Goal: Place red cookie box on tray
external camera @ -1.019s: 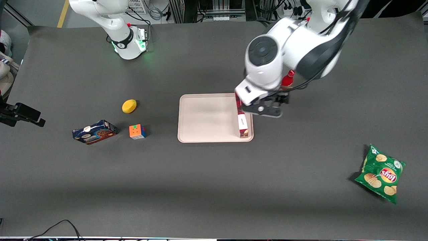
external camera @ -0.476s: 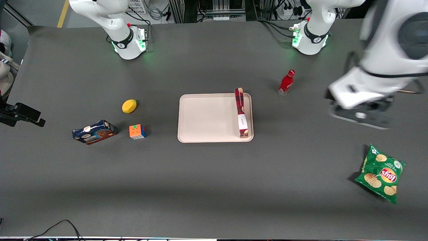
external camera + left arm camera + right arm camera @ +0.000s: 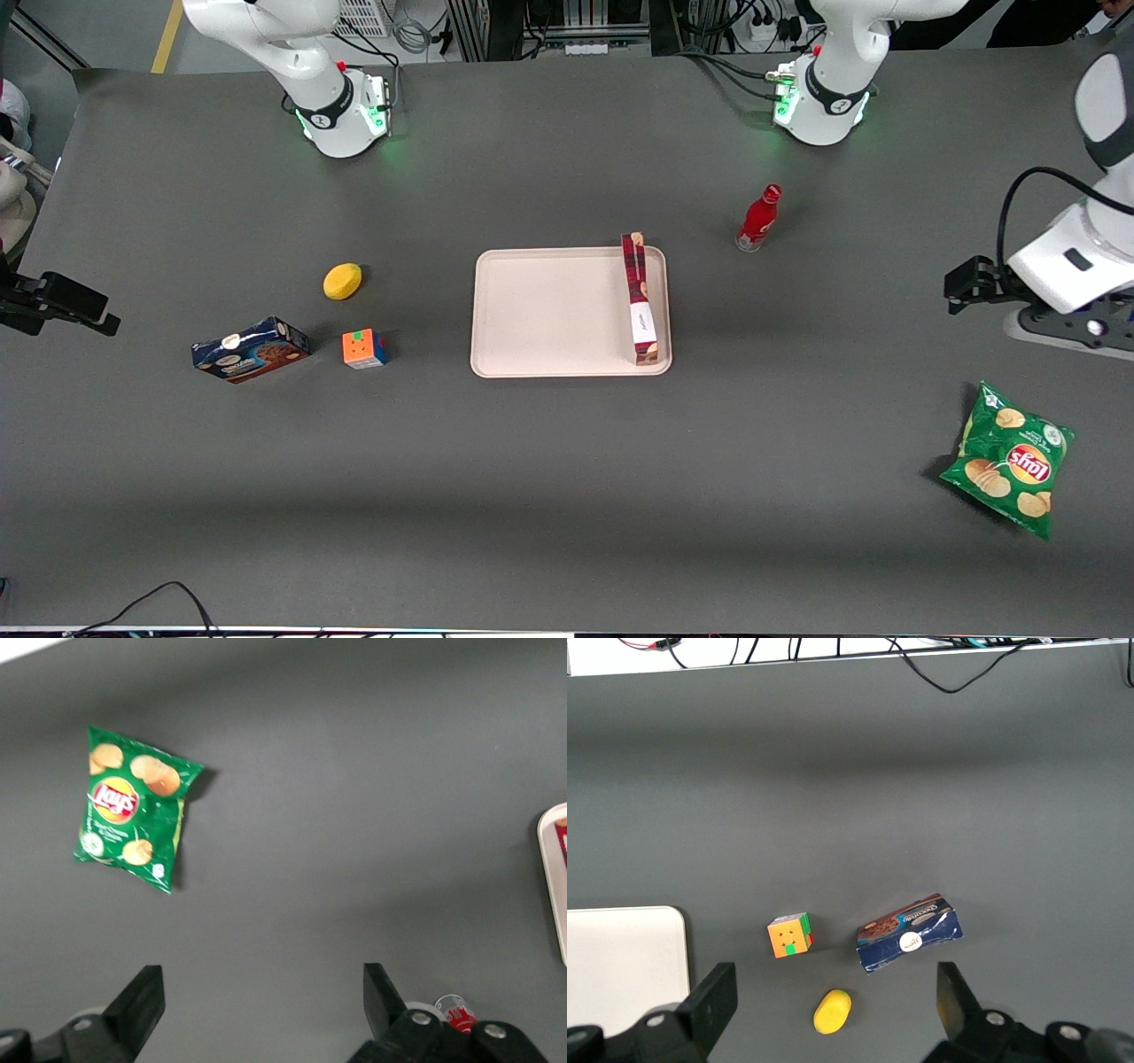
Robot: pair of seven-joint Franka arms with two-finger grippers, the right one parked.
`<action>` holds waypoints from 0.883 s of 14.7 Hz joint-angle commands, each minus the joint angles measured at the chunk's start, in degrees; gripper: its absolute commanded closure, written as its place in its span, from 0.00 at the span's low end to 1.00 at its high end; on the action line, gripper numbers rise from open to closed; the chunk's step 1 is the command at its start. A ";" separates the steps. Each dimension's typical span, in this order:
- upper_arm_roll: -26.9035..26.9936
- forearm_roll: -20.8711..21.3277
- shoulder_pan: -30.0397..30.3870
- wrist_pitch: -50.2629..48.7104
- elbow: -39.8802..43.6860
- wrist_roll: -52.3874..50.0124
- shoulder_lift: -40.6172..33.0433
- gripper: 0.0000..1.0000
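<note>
Gray table (image 3: 567, 496): the box (image 3: 640, 299) now lies on the tray (image 3: 549, 310). The gripper (image 3: 263, 1014) has let go, fingers open, and moved far away. Job looks done.

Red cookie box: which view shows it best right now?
Front view: the whole red cookie box lies on the tray. Left wrist view catches only a red sliver at the frame edge, past the open gripper. Right wrist view shows none.

Red cookie box (image 3: 640, 298) lies w/ its long side along the tray's (image 3: 549, 310) edge toward the working arm's end, dark red plaid, white label band mid-length, cookie pic at near end. Tray's flat, pale pink-beige, rounded corners, mid-table.
</note>
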 commanded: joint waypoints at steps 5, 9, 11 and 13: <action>-10.75 -0.64 10.50 2.43 -6.77 0.62 -4.97 0.00; -10.69 -3.18 10.25 1.90 -6.59 -0.96 -4.18 0.00; -10.69 -3.36 9.64 1.72 -6.59 -1.23 -3.92 0.00; -9.47 -3.36 7.27 1.64 -6.59 -2.45 -3.83 0.00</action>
